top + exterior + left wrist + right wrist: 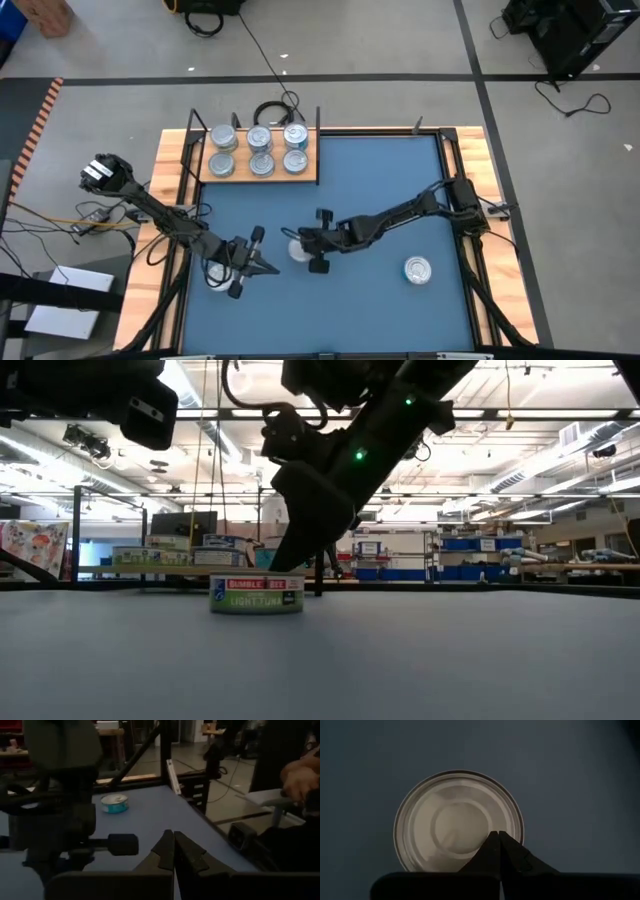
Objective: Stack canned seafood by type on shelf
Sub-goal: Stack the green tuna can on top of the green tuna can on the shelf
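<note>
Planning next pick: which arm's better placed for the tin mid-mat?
Right. The right gripper, shut, hangs directly over that tin; the left gripper, shut, sits off to its side.

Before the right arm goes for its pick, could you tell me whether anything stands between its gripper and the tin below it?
Nothing visible does. The right gripper, shut, hangs directly above the tuna tin on the blue mat, with only open air between them. The left gripper, also shut, sits off to the side.
</note>
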`<act>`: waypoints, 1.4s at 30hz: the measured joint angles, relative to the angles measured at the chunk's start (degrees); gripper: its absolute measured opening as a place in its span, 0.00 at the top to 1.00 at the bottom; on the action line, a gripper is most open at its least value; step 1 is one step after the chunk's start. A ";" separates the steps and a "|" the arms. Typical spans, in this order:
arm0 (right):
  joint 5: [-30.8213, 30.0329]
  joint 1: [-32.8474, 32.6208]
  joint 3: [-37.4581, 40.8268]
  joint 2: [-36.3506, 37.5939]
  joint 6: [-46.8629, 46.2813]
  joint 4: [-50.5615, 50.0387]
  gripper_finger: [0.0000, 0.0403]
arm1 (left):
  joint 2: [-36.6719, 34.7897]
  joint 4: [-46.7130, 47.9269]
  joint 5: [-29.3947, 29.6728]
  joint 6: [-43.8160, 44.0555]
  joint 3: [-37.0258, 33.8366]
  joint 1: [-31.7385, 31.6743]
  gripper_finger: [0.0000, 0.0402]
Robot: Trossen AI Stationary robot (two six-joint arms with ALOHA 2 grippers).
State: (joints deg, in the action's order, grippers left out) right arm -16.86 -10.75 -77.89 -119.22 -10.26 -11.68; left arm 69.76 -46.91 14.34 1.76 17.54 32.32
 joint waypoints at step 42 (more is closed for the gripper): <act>8.38 6.87 35.55 35.44 9.46 29.08 0.99 | 2.51 54.89 -8.58 -0.07 21.76 -14.43 0.97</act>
State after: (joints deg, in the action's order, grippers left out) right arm -8.47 -3.88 -42.34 -83.78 -0.80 17.40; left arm 72.27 7.97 5.76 1.69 39.30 17.89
